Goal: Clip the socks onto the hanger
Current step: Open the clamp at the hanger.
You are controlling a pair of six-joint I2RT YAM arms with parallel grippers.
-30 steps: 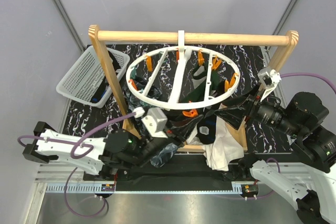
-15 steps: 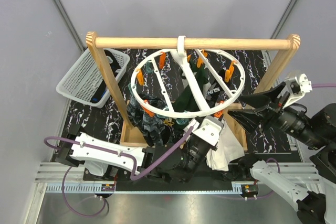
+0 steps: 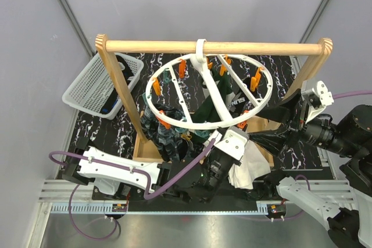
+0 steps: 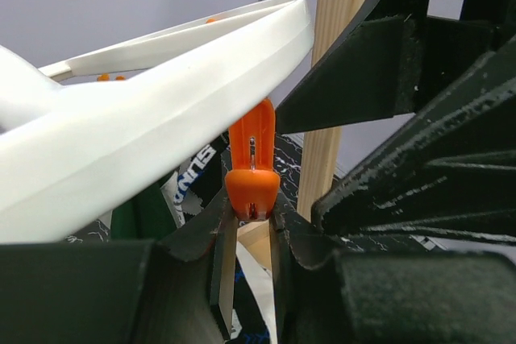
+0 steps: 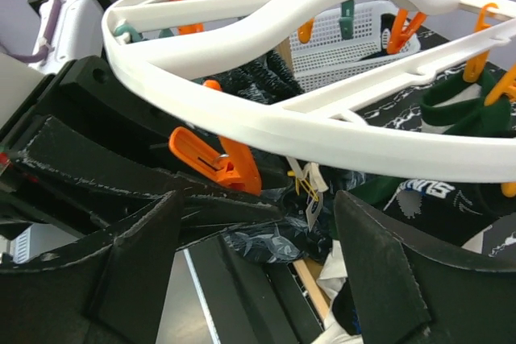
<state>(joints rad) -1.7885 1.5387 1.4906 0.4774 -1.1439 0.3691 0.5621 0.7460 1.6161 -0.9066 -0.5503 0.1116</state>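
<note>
two grippers crowd the near rim of the hanger (image 3: 174, 121), which hangs from the wooden rail (image 3: 215, 46). your left gripper (image 4: 250, 231) pinches an orange peg (image 4: 251, 175). your right gripper (image 5: 256, 215) gapes empty near the left one. bump the hanger and it may swing, pulling the peg free.

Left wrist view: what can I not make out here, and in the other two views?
- Left wrist: lower end of the orange peg, hidden between fingers of the left gripper.
- Top: that grip, hidden under the hanger.
- Right wrist: the mottled sock, partly behind the left gripper and the hanger's rim.
</note>
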